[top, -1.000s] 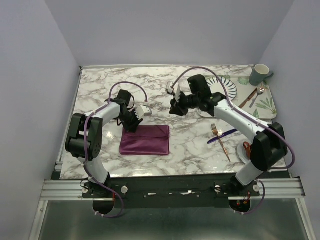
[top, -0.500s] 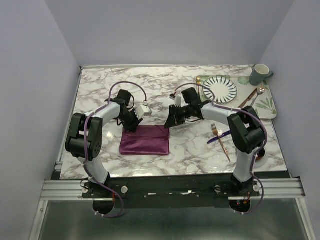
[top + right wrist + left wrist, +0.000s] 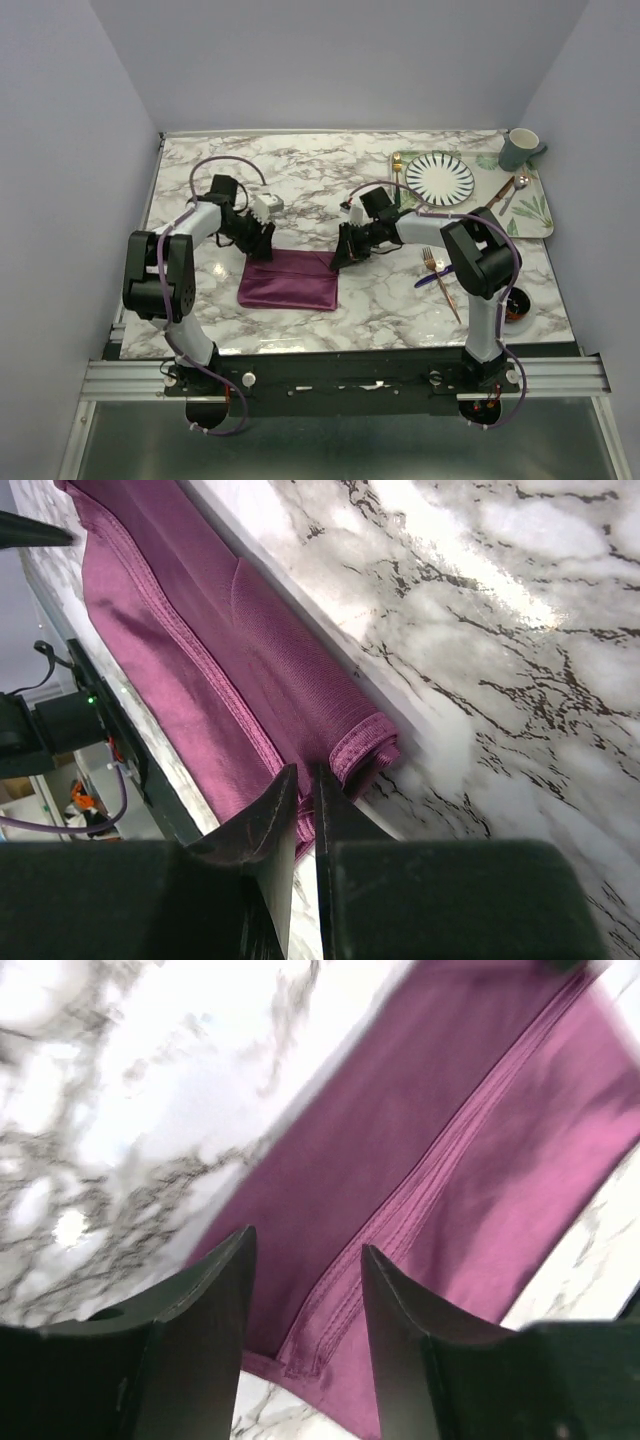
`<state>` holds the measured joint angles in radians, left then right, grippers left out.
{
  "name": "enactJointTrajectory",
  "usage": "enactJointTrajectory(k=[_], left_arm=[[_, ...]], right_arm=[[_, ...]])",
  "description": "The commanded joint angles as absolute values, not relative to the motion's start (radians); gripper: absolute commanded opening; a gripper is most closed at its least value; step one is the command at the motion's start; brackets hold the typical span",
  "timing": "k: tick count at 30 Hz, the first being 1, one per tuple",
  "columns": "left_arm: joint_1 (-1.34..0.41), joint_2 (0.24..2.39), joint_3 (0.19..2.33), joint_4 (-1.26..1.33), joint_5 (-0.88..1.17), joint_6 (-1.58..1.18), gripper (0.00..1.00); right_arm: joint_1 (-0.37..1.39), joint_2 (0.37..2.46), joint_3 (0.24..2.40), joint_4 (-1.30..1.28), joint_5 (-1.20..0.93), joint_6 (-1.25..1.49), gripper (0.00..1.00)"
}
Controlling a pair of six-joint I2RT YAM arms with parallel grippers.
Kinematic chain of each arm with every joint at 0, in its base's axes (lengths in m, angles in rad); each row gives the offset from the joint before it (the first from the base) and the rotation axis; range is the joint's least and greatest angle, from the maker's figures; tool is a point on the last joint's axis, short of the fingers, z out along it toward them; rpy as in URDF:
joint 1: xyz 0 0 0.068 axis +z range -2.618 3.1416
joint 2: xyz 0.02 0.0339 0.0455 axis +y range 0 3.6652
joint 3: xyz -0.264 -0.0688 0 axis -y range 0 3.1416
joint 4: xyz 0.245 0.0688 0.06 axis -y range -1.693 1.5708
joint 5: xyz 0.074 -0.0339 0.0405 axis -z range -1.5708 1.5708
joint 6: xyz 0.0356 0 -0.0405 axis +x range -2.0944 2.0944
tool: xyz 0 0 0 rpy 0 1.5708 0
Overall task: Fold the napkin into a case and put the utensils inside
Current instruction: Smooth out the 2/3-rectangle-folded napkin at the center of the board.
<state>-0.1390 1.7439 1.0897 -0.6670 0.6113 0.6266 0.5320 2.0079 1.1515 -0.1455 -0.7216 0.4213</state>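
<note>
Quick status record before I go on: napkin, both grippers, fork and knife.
napkin: folded into a flat rectangle on the table
left gripper: open over the napkin's far left corner, holding nothing
right gripper: jaws nearly closed at the napkin's far right corner; grip on cloth unclear
fork: on the table right of the napkin
knife: lying across the fork
inside napkin: neither utensil

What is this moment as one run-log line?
napkin: folded | left gripper: open above its far-left corner | right gripper: nearly closed at far-right corner, grip unclear | fork, knife: on table
</note>
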Motion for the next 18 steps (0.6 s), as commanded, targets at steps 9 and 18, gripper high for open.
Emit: enactJointTrajectory(k=[9, 18], left_arm=[[-0.155, 1.632, 0.868, 0.084, 1.074, -0.336, 0.63], [-0.169, 1.873, 0.853, 0.322, 1.014, -0.621, 0.63]], right_arm=[[0.538, 2.039, 1.16, -0.21, -0.557, 0.377, 0.2], [0.538, 2.048, 1.164, -0.224, -0.535, 0.391, 0.2]])
